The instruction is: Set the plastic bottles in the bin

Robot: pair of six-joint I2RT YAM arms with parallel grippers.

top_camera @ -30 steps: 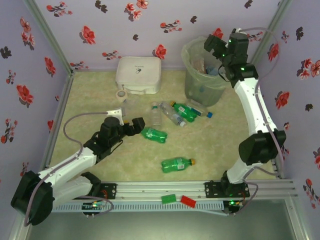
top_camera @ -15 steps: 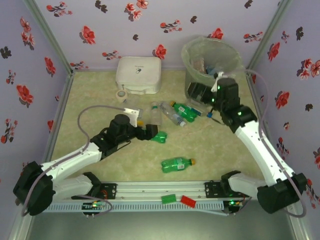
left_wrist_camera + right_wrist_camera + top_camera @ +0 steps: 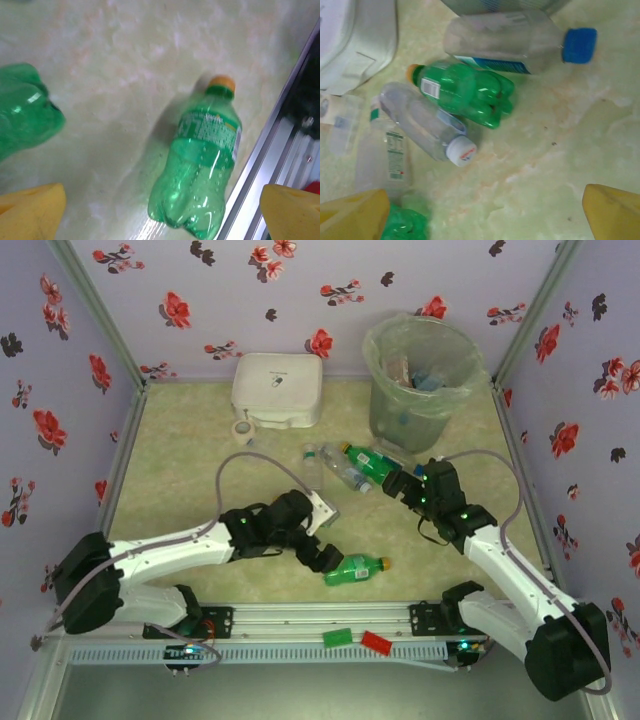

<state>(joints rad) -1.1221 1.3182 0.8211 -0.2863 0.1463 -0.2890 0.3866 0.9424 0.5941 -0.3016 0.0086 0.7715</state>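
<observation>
Mia: Is the robot done with the plastic bottles?

Tom: No, maybe half done. Some bottles seem to lie in the bin (image 3: 420, 390), up at 1 o'clock on the table (image 3: 190, 440). About six lie on the table, not in it.

Mia: Where are they?

Tom: The lone green bottle (image 3: 354, 568) lies at 6 o'clock, near the front rail. The second green bottle (image 3: 25, 117) lies near it, at 9 o'clock in the left wrist view. The rest make a small pile in front of the bin, at about 7 o'clock from it.

Mia: Which way does the lone one point?

Tom: It lies flat. From above, its long side runs from 9 to 3, and its orange cap points to 3 o'clock.

Mia: And the pile?

Tom: In the right wrist view the pile green bottle (image 3: 465, 92) points its cap to 10 o'clock. The blue-cap bottle (image 3: 515, 42) points to 3, and the white-cap bottle (image 3: 427, 125) to 4 or 5.

Mia: What do the claws do?

Tom: The left claw (image 3: 322, 552) is wide open over the lone green bottle and holds nothing. The right claw (image 3: 398, 483) is wide open over the pile — it holds nothing too.
</observation>
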